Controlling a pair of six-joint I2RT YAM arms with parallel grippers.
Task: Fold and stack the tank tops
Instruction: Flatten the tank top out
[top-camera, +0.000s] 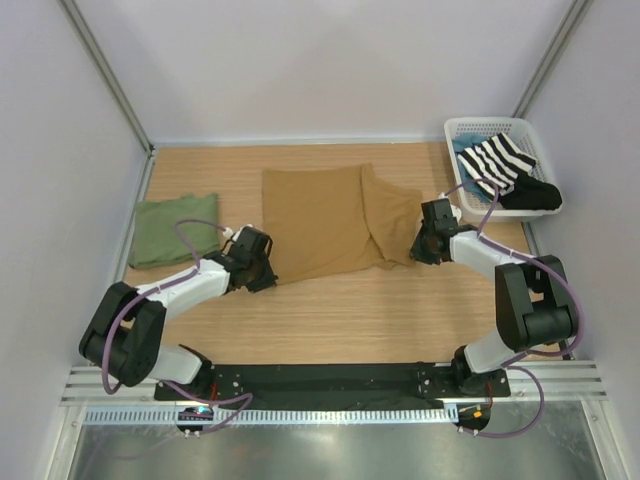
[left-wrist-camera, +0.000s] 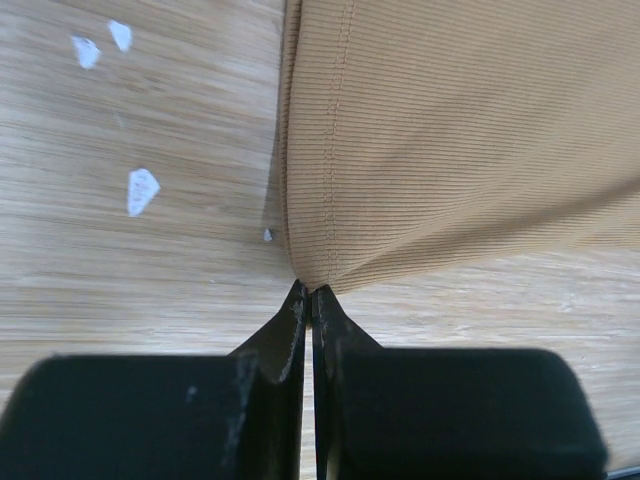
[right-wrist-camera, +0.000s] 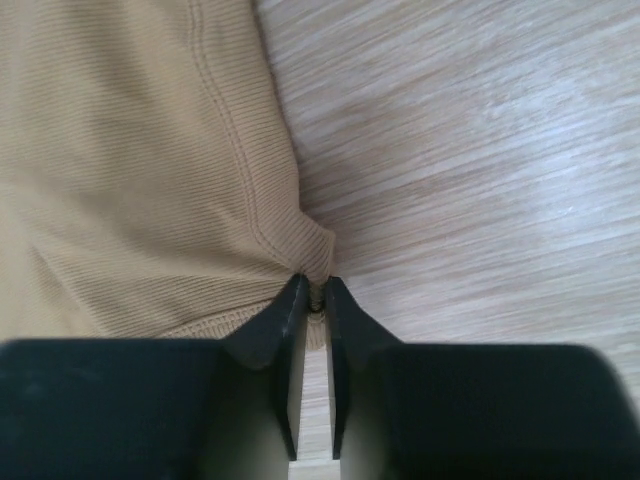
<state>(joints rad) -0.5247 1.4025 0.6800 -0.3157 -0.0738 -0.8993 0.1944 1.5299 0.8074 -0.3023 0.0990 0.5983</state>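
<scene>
— Well, the left gripper (left-wrist-camera: 308, 292) is pinched tight on the near-left corner of the plain tan-brown ribbed tank top (left-wrist-camera: 460, 130). The right gripper (right-wrist-camera: 313, 285) nips its near-right hem corner, jaws barely apart.

— Then lift both corners evenly, hem taut, and fold toward the far edge. It lies mid wooden table (top-camera: 340, 320), with the olive green cloth top (top-camera: 175, 230) at the left.

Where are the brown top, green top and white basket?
Tan-brown cloth tank top (top-camera: 320, 222): top view, middle.
Olive green cloth top (top-camera: 175, 230): top view, middle.
White plastic basket (top-camera: 490, 122): top view, far rim.
</scene>
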